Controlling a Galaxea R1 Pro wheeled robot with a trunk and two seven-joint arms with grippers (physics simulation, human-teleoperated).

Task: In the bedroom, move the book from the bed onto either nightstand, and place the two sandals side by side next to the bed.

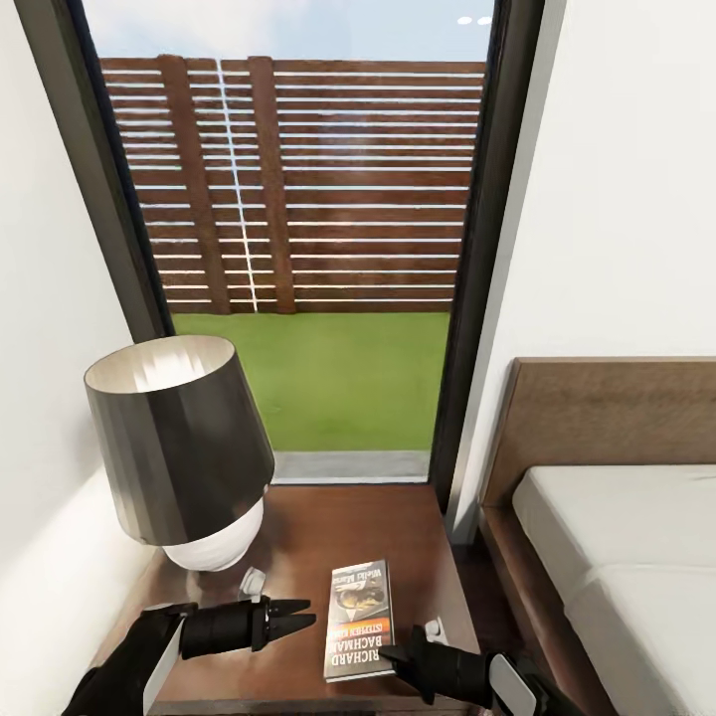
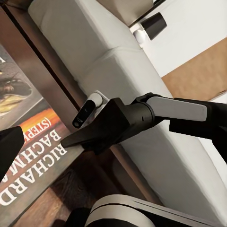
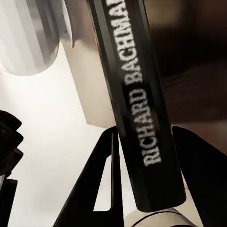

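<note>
The right black two-finger gripper (image 1: 398,656) straddles the spine of the thin dark paperback book with its orange band (image 1: 359,619), fingers either side. The book is held above the front part of the glossy reddish-brown wooden nightstand (image 1: 398,527). The left black gripper (image 1: 298,615) hovers just beside it, narrowly parted and empty, below the grey-shaded, white-based table lamp (image 1: 184,452) at the nightstand's left edge.

bright daylight from window (image 1: 298,199) | glossy nightstand (image 1: 298,542) sheen | right wrist view blurred
</note>
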